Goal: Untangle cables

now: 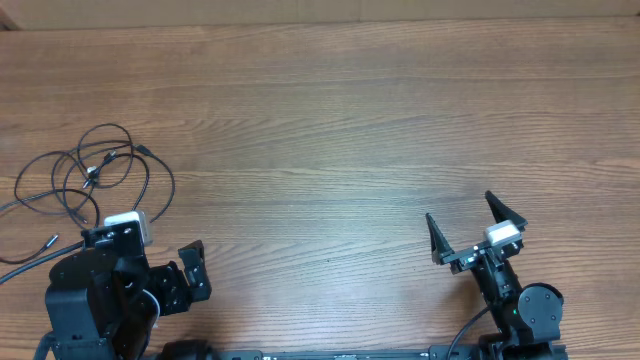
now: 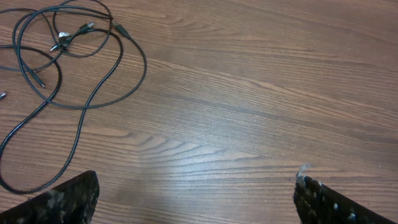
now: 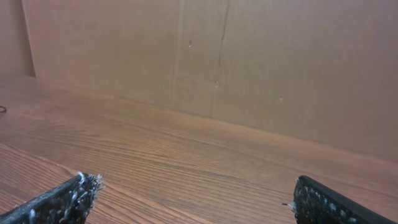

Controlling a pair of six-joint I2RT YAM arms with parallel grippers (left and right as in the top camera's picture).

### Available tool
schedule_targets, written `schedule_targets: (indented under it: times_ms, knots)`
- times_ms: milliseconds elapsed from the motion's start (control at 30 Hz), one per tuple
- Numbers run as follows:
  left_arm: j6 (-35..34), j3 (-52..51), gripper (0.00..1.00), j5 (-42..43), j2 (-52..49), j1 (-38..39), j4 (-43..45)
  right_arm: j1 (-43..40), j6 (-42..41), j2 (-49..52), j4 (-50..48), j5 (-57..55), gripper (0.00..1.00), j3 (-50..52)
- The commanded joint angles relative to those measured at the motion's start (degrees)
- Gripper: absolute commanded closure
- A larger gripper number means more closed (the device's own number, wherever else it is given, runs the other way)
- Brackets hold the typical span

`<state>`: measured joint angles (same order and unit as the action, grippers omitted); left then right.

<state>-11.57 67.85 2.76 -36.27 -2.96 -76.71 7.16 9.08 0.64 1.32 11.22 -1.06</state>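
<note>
Black thin looped cords (image 1: 92,172) are lying at the wooden table's (image 1: 330,130) left side, just ahead-left of the left arm's fingers (image 2: 68,199), which are hanging wide open and empty; right arm's fingers (image 3: 56,205), equally open, are sitting well apart.

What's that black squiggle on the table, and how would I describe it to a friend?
Look at the wooden table, far left side, just beyond the bulky black left arm. There lie the cables: thin black cords in loose overlapping loops. Unlike the solid arm, they are wiry, with small plug ends.
</note>
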Motion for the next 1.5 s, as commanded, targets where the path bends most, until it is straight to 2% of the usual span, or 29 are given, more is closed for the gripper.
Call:
schedule_targets:
  times_ms: [0,167,267,1467]
  knots:
    - [0.9,0.1,0.0,-0.4,0.2,0.4,0.2,-0.2,0.1,-0.5,-0.7,-2.0,0.0,0.6]
    - [0.9,0.1,0.01,-0.4,0.2,0.4,0.2,-0.2,-9.3,-0.5,-1.2,-12.5,0.0,0.6]
    - [0.9,0.1,0.01,-0.4,0.2,0.4,0.2,-0.2,-9.7,-0.5,4.0,-11.9,0.0,0.6]
    - [0.9,0.1,0.0,-0.4,0.2,0.4,0.2,-0.2,-8.9,-0.5,3.5,-11.6,0.0,0.6]
